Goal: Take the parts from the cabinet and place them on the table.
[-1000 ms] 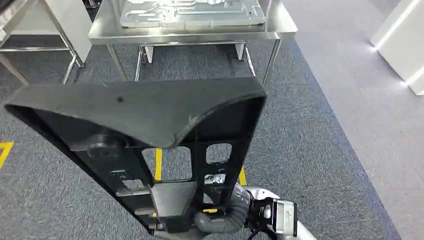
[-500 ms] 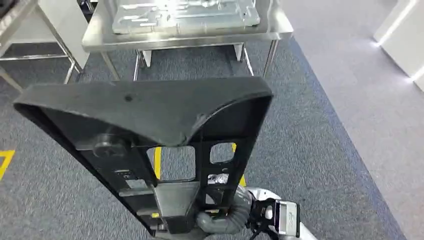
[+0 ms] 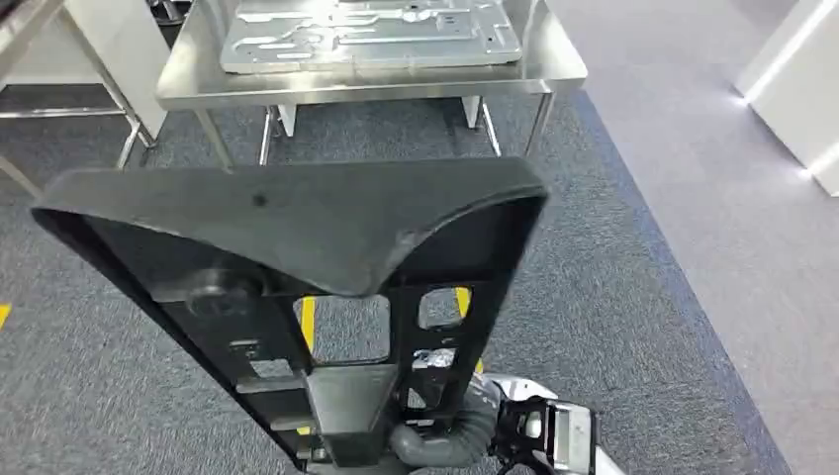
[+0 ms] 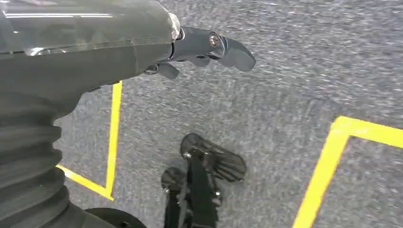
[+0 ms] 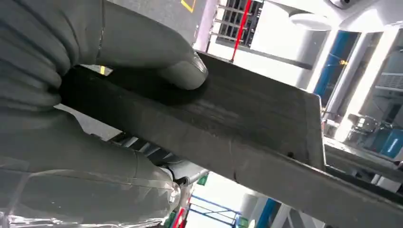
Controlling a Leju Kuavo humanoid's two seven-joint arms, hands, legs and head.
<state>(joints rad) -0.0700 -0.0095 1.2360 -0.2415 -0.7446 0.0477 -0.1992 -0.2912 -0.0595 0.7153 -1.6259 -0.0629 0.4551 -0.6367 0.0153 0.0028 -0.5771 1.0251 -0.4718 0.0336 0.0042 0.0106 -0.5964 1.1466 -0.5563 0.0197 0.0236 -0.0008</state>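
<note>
Grey carpet (image 3: pixel 613 277), yellow floor tape (image 4: pixel 323 175), white cabinet (image 3: pixel 796 89)

No readable text, label, brand or number is showing in any view. Small yellow stickers on the black part (image 3: pixel 297 267) and a marking on the wrist module (image 3: pixel 564 440) are appearing too blurred and small to read.

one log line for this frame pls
phase: carry to table | right hand: grips black part | left hand: hangs empty over carpet | steel table: ahead, holds metal plate
</note>
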